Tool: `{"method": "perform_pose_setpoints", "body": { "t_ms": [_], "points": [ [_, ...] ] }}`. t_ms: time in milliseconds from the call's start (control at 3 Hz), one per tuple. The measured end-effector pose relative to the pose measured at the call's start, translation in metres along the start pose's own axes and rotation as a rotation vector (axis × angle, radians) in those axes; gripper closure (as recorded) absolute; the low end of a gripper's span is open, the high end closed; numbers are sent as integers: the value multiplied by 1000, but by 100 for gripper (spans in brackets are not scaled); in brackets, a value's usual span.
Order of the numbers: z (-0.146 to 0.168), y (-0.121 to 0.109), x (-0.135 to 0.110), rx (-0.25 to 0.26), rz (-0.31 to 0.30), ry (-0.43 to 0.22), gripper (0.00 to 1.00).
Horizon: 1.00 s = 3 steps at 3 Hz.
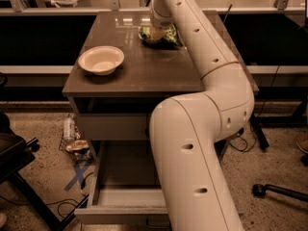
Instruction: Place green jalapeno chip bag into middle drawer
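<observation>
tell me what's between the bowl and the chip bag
Only bare tabletop, in the camera view; the hand is at the bag.
</observation>
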<state>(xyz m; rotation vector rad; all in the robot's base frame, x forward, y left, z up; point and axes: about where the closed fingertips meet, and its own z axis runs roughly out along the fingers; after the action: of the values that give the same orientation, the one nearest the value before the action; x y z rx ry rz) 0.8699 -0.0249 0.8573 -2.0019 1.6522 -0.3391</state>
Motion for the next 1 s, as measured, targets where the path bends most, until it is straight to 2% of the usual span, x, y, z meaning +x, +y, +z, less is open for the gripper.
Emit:
{"method": "perform_pose_setpoints", "body": {
  "t_ms": [333, 667, 1000],
  "points": [
    [1, 0, 0, 0, 0, -2, 100],
    [-12, -6, 4, 32, 10, -29, 100],
    [-53, -20, 15, 106, 29, -66, 100]
  ]
}}
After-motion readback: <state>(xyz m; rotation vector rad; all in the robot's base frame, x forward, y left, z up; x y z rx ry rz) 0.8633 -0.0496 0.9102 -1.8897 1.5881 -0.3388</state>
